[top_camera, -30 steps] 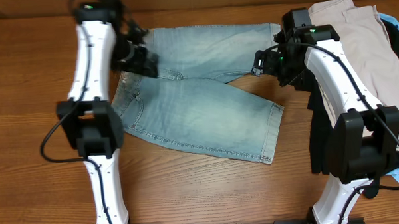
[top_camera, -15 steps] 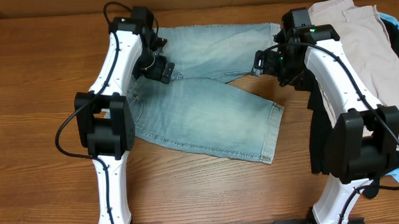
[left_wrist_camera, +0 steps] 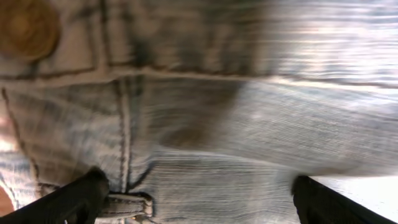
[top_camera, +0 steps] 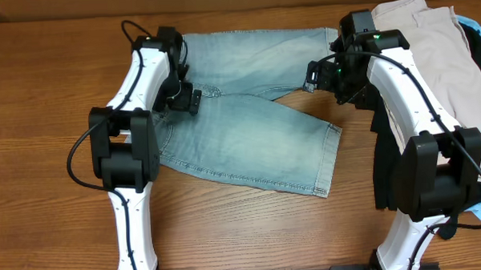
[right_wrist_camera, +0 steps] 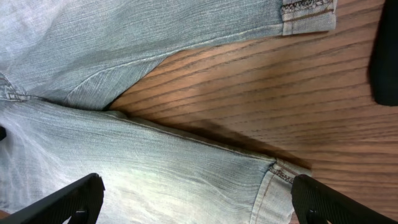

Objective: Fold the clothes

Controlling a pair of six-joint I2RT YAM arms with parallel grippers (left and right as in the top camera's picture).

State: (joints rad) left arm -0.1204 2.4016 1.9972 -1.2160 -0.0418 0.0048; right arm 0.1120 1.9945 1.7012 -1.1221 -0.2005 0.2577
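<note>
Both jaws gape over denim shorts on wooden table.

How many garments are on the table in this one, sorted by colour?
Light-blue denim shorts: 1
Beige garment: 1
Black garment: 1
Bright blue garment: 1
Total: 4. The three garments at the right overlap, so more could be hidden.
</note>
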